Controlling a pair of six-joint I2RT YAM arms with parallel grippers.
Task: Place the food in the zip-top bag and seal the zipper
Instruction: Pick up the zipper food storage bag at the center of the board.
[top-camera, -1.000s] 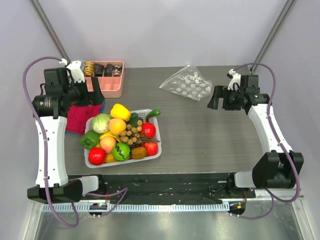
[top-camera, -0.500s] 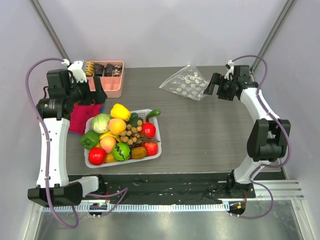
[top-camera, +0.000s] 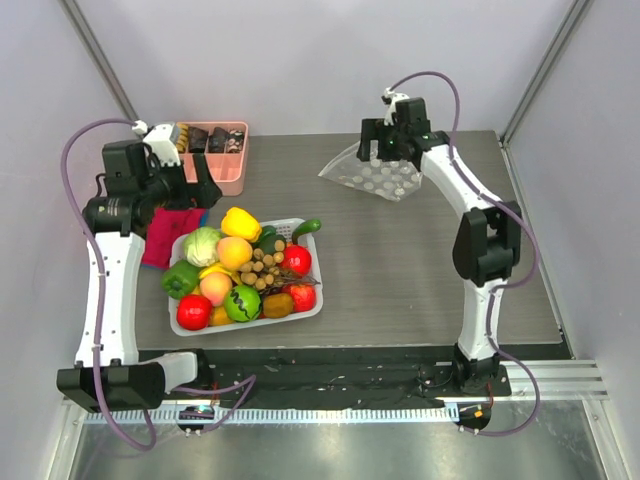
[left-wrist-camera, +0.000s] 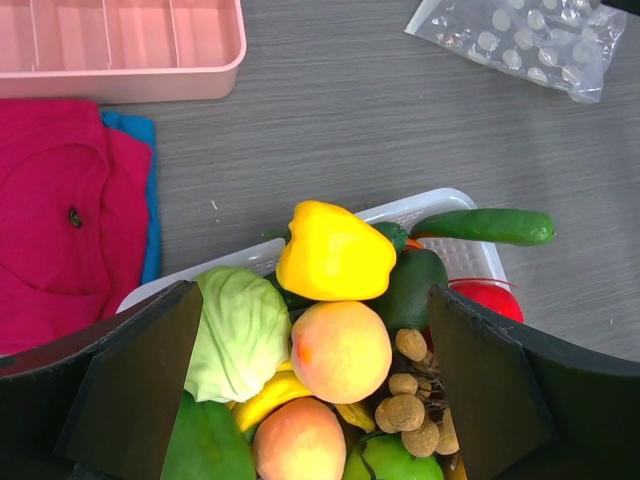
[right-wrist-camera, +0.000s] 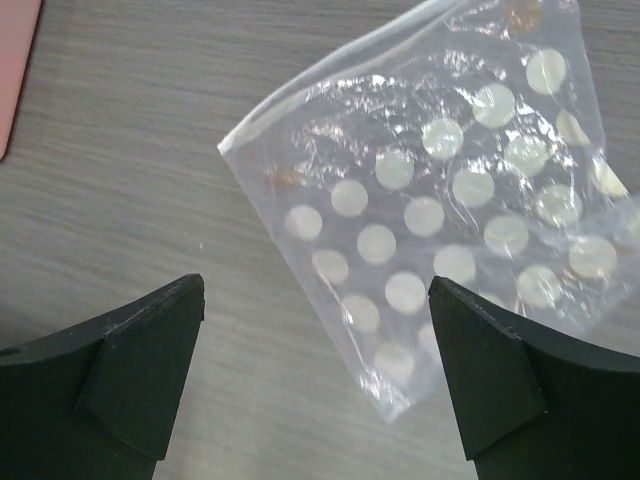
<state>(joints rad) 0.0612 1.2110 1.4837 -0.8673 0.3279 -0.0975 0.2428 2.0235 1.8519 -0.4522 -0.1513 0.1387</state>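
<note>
The food (top-camera: 245, 272) fills a white basket (top-camera: 312, 300) at the table's left middle: yellow pepper (left-wrist-camera: 333, 250), pale cabbage (left-wrist-camera: 240, 330), peaches (left-wrist-camera: 341, 351), red apples and others. The zip-top bag (top-camera: 380, 178), clear with white dots, lies flat at the back middle. It also shows in the right wrist view (right-wrist-camera: 450, 220) and the left wrist view (left-wrist-camera: 525, 40). My right gripper (top-camera: 388, 148) is open and empty, above the bag's back-left part (right-wrist-camera: 315, 375). My left gripper (top-camera: 192, 185) is open and empty, above the basket's back-left side (left-wrist-camera: 310, 385). I cannot make out the zipper.
A pink compartment tray (top-camera: 214, 152) stands at the back left. A magenta cloth (top-camera: 168, 235) over a blue one lies left of the basket. A green cucumber (top-camera: 306, 228) hangs over the basket's back rim.
My right arm has swung from the right edge leftward and back, and its gripper is now over the bag. My left gripper has shifted slightly right. The bag and the food have not moved.
</note>
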